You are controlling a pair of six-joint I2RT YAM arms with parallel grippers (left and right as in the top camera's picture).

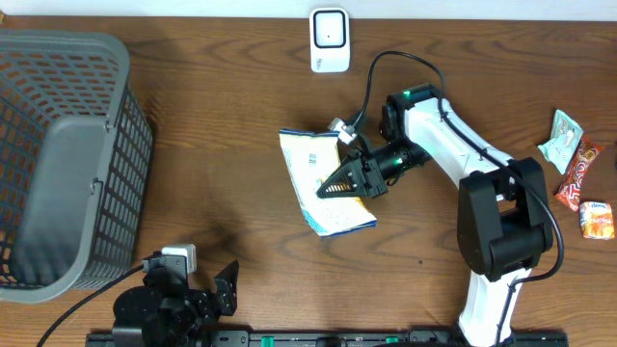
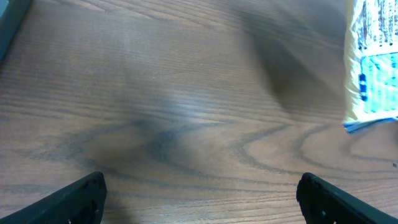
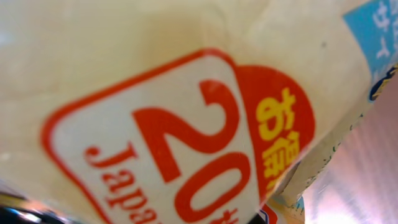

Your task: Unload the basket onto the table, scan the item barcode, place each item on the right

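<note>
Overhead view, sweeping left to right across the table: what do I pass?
Grey plastic mesh basket → white-and-blue crinkled snack bag → pale green foil packet → small orange packet. The white boxy scanner sits above the bag's span, so it is left out.

basket (image 1: 130, 154): cut off at left edge | snack bag (image 3: 155, 74): blurred close-up, print cropped

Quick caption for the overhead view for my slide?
Mid-table, right gripper clamps a white-and-blue snack bag, white scanner at the far edge; left gripper open near the grey basket.
</note>
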